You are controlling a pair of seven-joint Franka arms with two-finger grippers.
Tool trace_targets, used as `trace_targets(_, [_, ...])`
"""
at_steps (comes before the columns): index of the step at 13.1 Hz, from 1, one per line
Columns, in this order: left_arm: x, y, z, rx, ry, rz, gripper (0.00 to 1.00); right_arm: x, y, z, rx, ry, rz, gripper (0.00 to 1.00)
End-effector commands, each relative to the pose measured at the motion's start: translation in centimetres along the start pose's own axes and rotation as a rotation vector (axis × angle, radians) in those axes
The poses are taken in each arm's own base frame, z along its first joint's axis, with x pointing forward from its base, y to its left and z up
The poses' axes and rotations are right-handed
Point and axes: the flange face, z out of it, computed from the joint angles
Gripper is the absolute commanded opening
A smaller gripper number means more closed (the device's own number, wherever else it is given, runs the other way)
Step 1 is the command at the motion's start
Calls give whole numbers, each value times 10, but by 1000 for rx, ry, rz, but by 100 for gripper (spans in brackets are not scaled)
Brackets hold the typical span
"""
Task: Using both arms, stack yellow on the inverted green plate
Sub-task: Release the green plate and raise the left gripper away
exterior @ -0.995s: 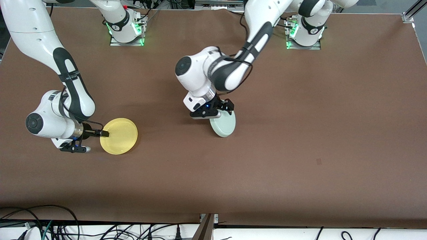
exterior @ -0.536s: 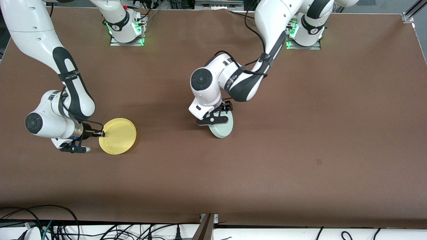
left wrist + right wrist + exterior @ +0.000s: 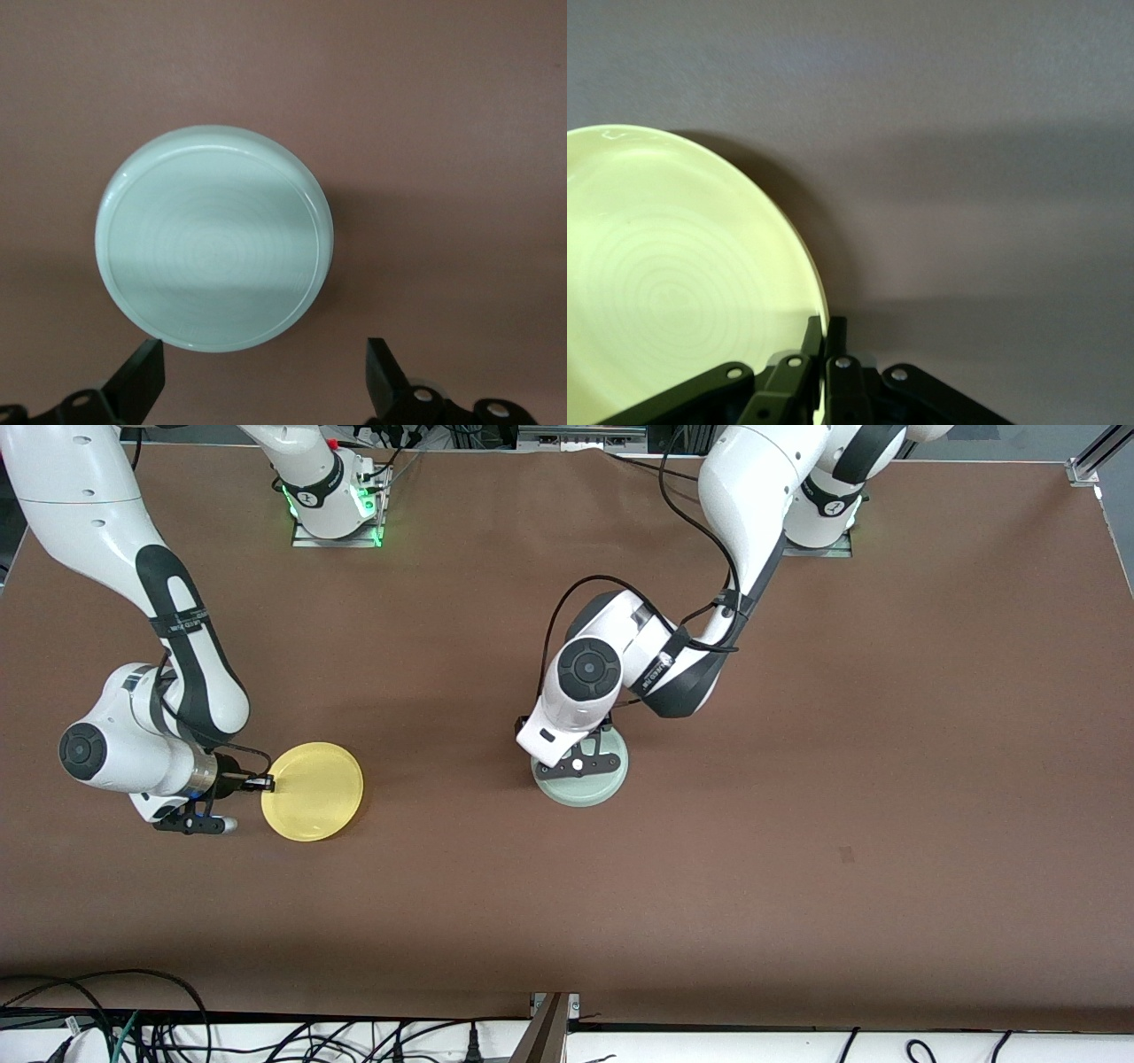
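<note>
While the right gripper [image 3: 263,783] pinches the yellow plate's [image 3: 312,792] rim, the left gripper [image 3: 266,376] hangs released over the green plate [image 3: 214,261].

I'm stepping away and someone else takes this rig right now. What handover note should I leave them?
Right gripper: shut on the rim of the yellow plate, at the right arm's end of the table.
Left gripper: open, over the green plate, holding nothing.
Green plate lies mid-table, underside up and flat on the brown table.
Done: green plate inverted and released; yellow plate gripped.
Left: carry the yellow plate over and set it on the green one; the left arm probably needs to clear away first.
</note>
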Motion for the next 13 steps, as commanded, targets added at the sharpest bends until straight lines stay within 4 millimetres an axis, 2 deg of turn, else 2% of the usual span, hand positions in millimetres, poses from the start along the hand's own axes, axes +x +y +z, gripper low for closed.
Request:
trace_targets(1, [20,-31,-61,-42,-7,23,100,2,-7,-18,14,18,-10,0])
trace_targets(3, [47,-80,-112,-15,-17,62,100,4,-10,-36,18,19,-15,0])
trace_targets(4, [64,-107,-128,-7,-11,97,100,6,-16,-47,24,15,-24,0])
trace_targets(6, [86,-154,-168,77,52,163,100,6,-28,-70,36,1,-42,0])
trace_targets(8, [93,-184,-210,121,118,161,100,8,-44,-83,50,-4,-60,0])
trace_targets(9, [96,-208,-230,134,117,139,100,7,-50,-85,54,-4,-69,0])
trace_targets(10, [99,-229,-246,141,107,163,100,7,-59,-86,60,-2,-80,0])
trace_targets(11, [96,-241,-261,147,101,239,100,8,-70,-90,69,5,-92,0])
trace_targets(13, [93,-287,-280,175,100,271,100,8,-91,-92,90,8,-116,0])
